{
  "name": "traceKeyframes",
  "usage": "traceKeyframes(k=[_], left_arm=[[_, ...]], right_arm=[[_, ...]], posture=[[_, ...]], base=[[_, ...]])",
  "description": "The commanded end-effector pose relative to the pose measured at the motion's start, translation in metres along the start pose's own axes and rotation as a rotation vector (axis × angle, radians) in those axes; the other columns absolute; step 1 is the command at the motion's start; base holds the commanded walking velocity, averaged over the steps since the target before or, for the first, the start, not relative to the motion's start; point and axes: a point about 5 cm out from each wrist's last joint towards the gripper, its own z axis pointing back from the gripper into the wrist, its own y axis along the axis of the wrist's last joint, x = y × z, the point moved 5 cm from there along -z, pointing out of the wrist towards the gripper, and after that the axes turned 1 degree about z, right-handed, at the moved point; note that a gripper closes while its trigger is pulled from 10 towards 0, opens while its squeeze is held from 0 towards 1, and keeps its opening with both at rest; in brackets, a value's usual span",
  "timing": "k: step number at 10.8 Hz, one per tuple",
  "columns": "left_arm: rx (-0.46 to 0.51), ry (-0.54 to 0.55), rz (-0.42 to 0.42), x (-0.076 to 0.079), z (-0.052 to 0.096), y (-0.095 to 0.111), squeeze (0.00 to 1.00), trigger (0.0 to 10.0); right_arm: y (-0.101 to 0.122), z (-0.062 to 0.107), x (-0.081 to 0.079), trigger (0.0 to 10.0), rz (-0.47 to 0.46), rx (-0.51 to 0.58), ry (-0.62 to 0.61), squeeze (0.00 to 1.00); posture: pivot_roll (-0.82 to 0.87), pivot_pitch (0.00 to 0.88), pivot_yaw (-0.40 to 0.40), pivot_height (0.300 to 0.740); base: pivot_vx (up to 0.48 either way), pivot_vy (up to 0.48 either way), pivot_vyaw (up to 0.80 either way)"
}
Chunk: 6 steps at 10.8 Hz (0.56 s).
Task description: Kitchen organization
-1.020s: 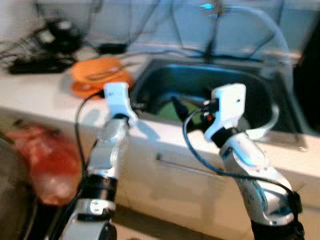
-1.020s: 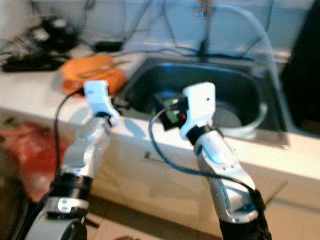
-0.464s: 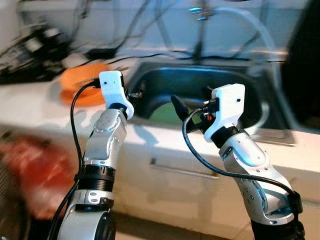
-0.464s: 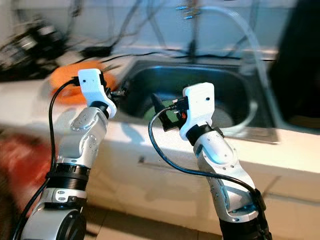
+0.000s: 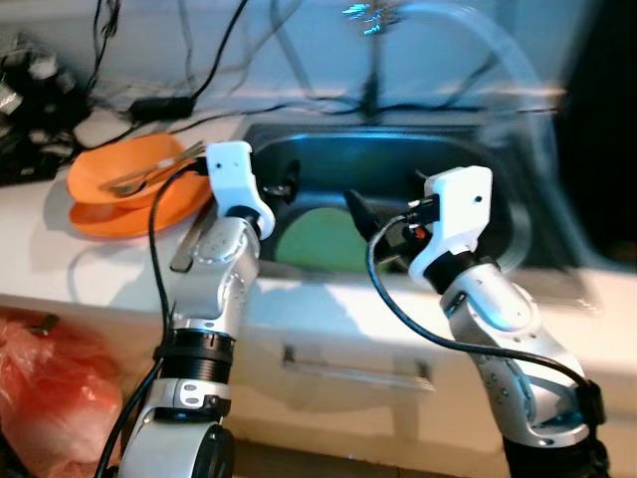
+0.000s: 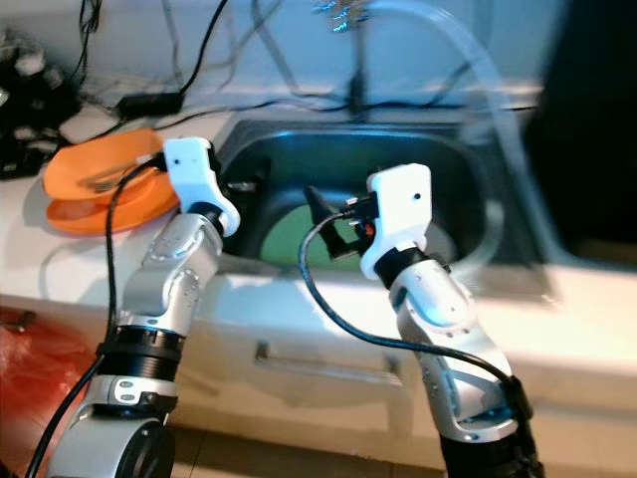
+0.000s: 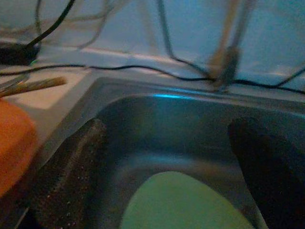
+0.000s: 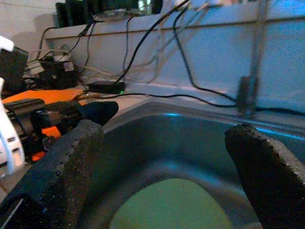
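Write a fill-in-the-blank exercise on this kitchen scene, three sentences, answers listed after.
1. The green plate lies inside the ____.
2. The bowls on the counter to the left of the sink are coloured ____.
3. Both the left gripper and the right gripper have their fingers ____ and hold nothing.

Missing words: sink; orange; open

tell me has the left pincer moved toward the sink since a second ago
Yes. The camera itself shifted; the left pincer has moved too, further in over the sink.
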Motion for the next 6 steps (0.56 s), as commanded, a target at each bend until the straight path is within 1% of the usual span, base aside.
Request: traceKeyframes(k=[1,6], left_arm=[[0.001,0.016,-0.001,-0.0026,0.0015,0.0021,0.0,10.0],[-0.016,0.032,-0.005,-0.0062,0.0015,-0.0024,0.0,10.0]], right_arm=[[0.0004,0.0008,-0.0011,10.0,0.005,0.0,0.005,0.37],[0.0007,0.0015,-0.0042,10.0,0.012,0.003,0.021,0.38]], posture=[[-0.05,0.0,0.096,0.74],[-0.05,0.0,0.094,0.74]], base=[[0.0,0.0,0.0],[0.0,0.0,0.0]])
